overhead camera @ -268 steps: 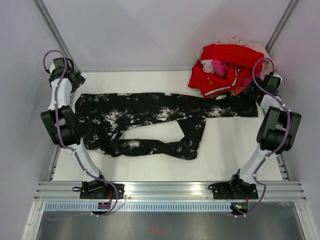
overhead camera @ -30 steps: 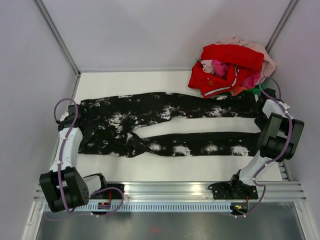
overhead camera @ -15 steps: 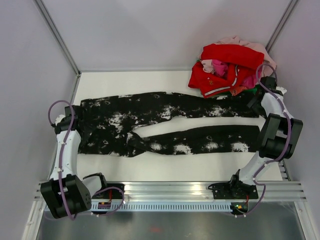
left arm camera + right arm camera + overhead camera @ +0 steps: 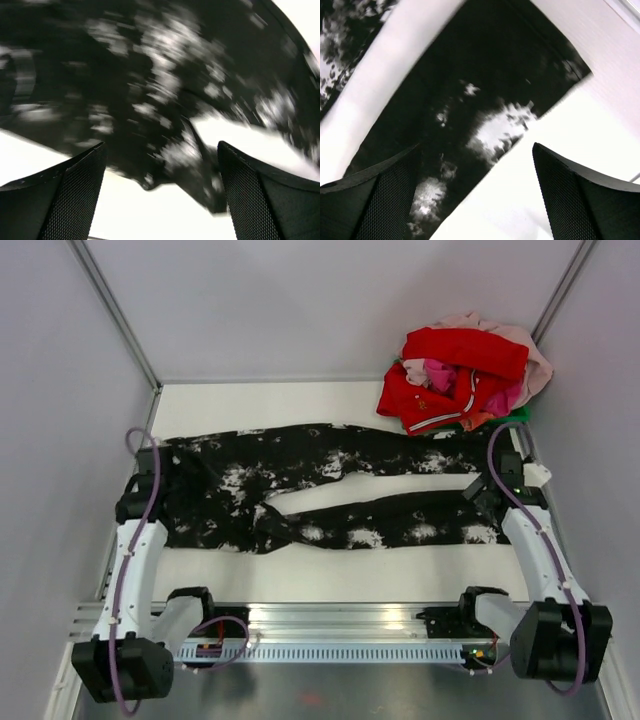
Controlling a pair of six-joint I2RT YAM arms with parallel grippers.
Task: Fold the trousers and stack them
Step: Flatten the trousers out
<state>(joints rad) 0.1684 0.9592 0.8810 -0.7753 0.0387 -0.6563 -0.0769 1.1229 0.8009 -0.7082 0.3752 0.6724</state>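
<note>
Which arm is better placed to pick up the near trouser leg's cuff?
The right. The right gripper, open, hovers by that cuff of the trousers; the left gripper, also open, is at the waist end.

Two white robot arms with black joints are bolted at the near edge. The left arm [image 4: 130,570] folds its elbow near, then reaches far along the left side. The left claw [image 4: 161,146] is spread wide, empty. The right arm [image 4: 540,550] mirrors this on the right. The right claw [image 4: 476,146] is also wide and empty.
</note>
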